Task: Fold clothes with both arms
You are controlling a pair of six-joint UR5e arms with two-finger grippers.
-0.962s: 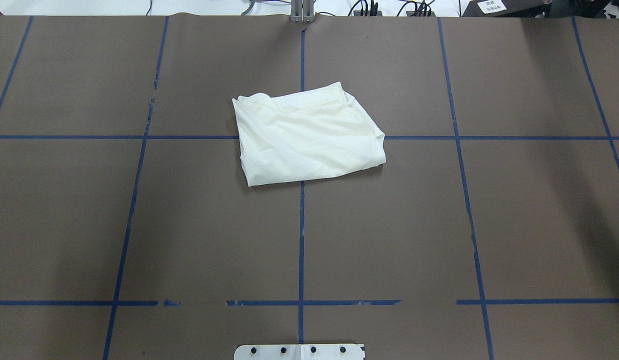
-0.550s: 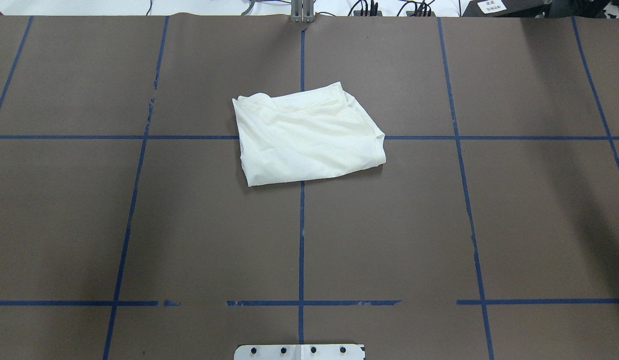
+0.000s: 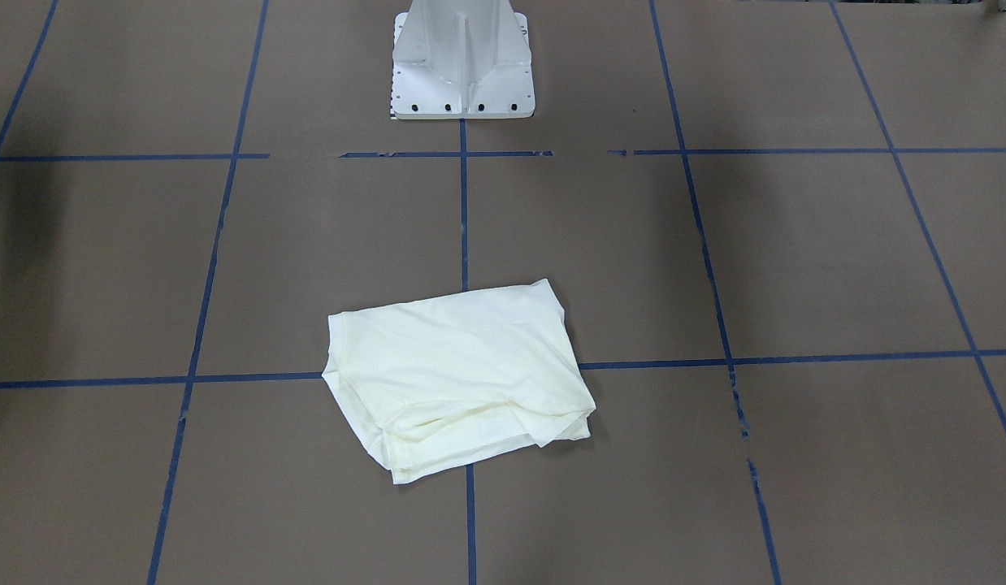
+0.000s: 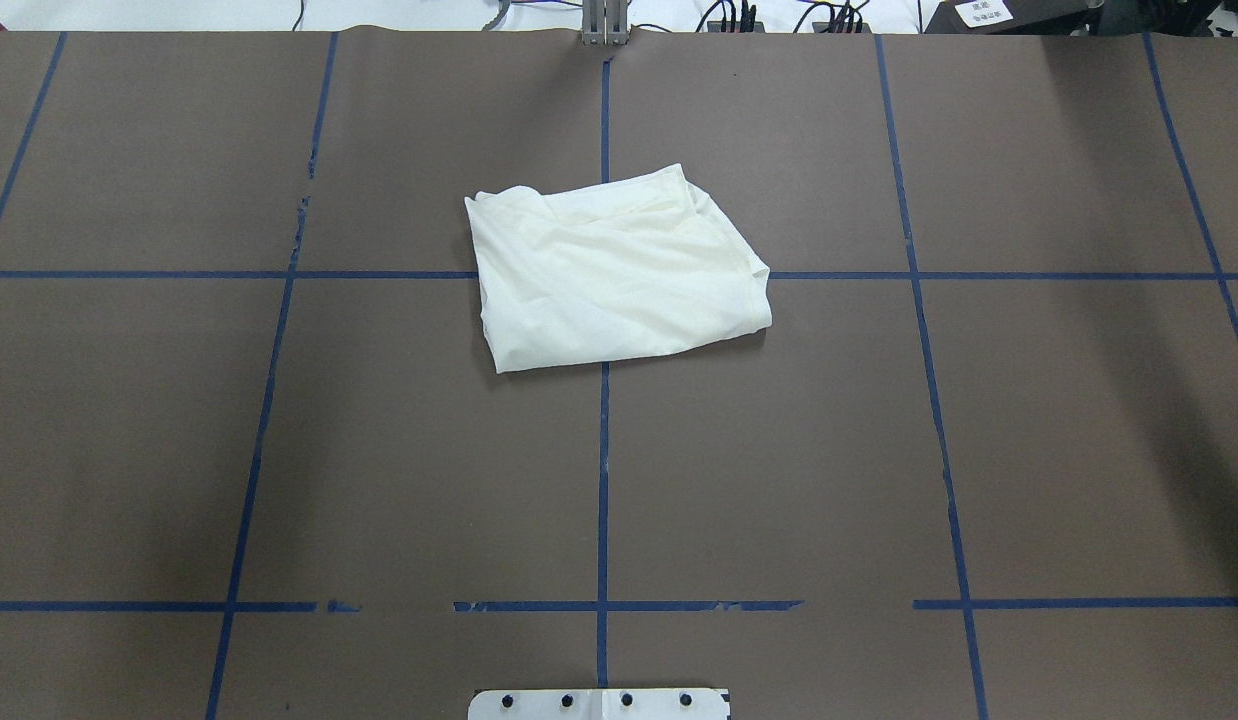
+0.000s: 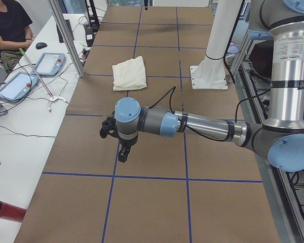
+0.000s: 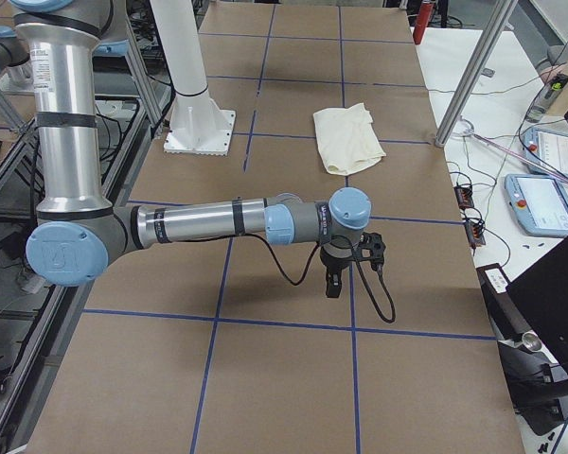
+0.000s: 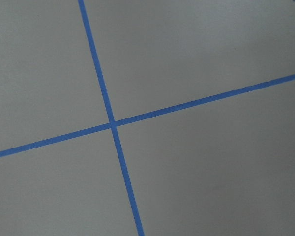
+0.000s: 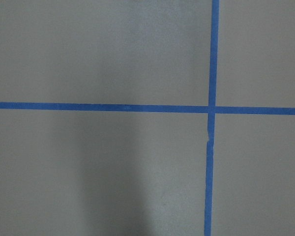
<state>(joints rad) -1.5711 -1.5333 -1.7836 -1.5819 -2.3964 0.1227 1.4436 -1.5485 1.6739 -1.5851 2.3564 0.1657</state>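
Note:
The cream-white shirt (image 4: 619,275) lies folded into a compact rectangle at the middle of the brown table, plain side up, with no print showing. It also shows in the front-facing view (image 3: 458,374) and both side views (image 5: 129,72) (image 6: 348,138). My left gripper (image 5: 122,154) hangs over the table far to the left of the shirt. My right gripper (image 6: 333,284) hangs far to its right. Both show only in side views, so I cannot tell whether they are open or shut. Nothing hangs from either. The wrist views show only tape lines on the table.
Blue tape lines (image 4: 603,480) grid the table. The white pedestal base (image 3: 462,61) stands at the robot's edge. Beyond the far edge are metal posts (image 5: 66,35), tablets (image 6: 541,203) and cables. A seated person (image 5: 7,25) is at that side table.

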